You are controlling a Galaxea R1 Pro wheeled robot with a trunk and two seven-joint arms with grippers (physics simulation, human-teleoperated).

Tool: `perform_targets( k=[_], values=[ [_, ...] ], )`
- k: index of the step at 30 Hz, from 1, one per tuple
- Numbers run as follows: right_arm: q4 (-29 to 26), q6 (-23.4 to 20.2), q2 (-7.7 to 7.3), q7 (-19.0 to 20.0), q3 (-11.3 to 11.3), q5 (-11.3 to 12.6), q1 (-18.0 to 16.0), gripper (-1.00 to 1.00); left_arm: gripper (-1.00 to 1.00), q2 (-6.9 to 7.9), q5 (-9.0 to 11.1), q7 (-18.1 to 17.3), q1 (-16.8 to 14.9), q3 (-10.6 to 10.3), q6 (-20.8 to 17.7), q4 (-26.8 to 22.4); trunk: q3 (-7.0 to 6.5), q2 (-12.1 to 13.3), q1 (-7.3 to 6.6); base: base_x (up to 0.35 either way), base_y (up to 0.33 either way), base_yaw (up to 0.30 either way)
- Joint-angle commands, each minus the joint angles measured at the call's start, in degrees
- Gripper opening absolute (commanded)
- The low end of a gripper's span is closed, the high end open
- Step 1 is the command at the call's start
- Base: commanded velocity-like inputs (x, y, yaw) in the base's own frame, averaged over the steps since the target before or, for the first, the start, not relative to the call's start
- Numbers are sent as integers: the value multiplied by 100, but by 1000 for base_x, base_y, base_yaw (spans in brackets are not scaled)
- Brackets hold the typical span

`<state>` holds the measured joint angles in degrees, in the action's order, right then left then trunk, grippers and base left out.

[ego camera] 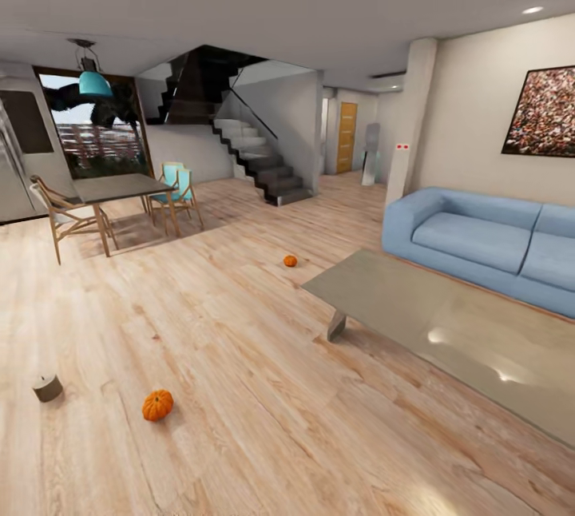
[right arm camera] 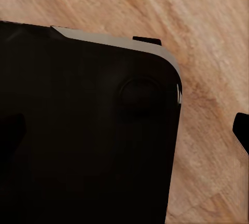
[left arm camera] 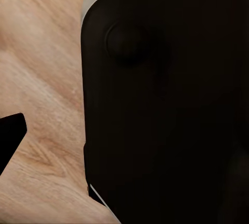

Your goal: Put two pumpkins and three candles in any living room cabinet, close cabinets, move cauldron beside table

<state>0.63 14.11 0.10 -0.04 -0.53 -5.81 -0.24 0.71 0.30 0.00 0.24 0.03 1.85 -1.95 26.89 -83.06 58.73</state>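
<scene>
Two orange pumpkins lie on the wooden floor: the bigger pumpkin (ego camera: 157, 404) near the front left, the smaller pumpkin (ego camera: 290, 260) farther off by the corner of the table (ego camera: 415, 304). That low table has a glossy opaque top and a grey block leg. One grey candle (ego camera: 47, 387) with a pale top stands on the floor left of the bigger pumpkin. My left gripper (left arm camera: 124, 141) and right gripper (right arm camera: 127, 133) hang over my black base, fingers wide apart and holding nothing. The cabinet and the cauldron are out of view.
A blue sofa (ego camera: 487, 240) stands behind the table at the right. A dining table (ego camera: 120, 187) with chairs is at the far left and a staircase (ego camera: 255, 156) at the back. Open floor (ego camera: 239, 340) lies between me and the pumpkins.
</scene>
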Motion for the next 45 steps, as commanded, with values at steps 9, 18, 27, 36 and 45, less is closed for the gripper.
perform_targets(
  k=[9, 18, 27, 36, 45],
  values=[
    [7, 22, -1, -4, 0, -43, -3, 100, 100, -1, 2, 0, 3, 5, 9, -7, 4, -2, 0, 0, 0, 270],
    [7, 22, -8, -4, 1, -39, -3, 100, 100, 0, 4, 0, 3, 2, 9, -7, 4, -2, 0, 0, 0, 270],
    [14, 22, -9, -4, 8, -35, -3, 100, 100, -1, 5, 0, 3, 3, 9, -7, 4, -2, 0, 0, 0, 270],
    [21, 22, -10, -4, 9, -35, -3, 100, 100, -1, 4, 0, 3, 3, 9, -7, 4, -2, 0, 0, 0, 270],
    [124, 11, -17, -12, 9, -32, -3, 100, 100, 0, 5, 0, 3, 2, 9, -7, 4, -2, 0, 0, 0, 270]
  ],
)
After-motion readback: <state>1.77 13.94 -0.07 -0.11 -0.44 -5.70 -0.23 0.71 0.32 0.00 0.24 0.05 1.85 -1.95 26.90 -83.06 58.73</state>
